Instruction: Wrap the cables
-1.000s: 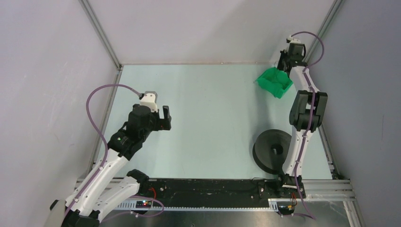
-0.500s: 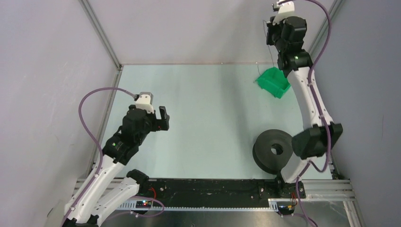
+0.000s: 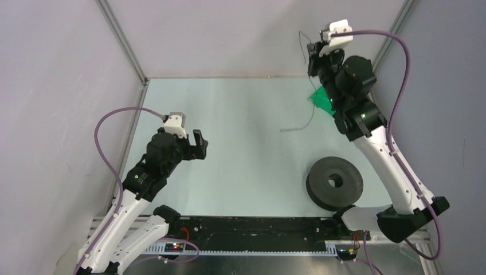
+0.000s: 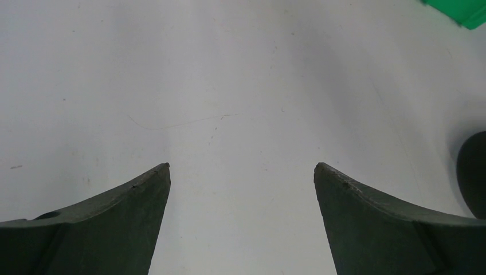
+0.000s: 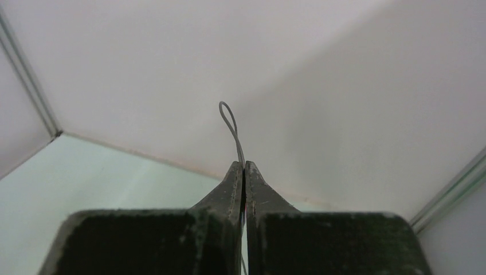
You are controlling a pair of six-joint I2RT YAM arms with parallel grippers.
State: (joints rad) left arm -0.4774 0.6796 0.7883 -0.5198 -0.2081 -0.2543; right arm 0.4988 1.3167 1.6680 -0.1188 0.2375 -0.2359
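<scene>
The cable [image 3: 292, 129] is a very thin dark strand hanging from my right gripper [image 3: 311, 57], its lower end trailing just over the table. My right gripper is raised high at the back right and shut on the cable. In the right wrist view a small loop of cable [image 5: 229, 121] sticks out past the closed gripper [image 5: 245, 165]. The dark grey spool [image 3: 334, 182] lies flat at the front right, apart from both grippers. My left gripper [image 3: 198, 143] is open and empty over the left of the table; its view shows it [image 4: 242, 167] above bare table.
A green bin [image 3: 321, 100] sits at the back right, partly hidden behind my right arm; its corner shows in the left wrist view [image 4: 458, 8]. The spool's edge [image 4: 473, 172] shows at that view's right side. Grey walls and frame posts enclose the table.
My right arm has swung up and to the left from the green bin, lifting the cable out with it. My left arm has barely moved.
</scene>
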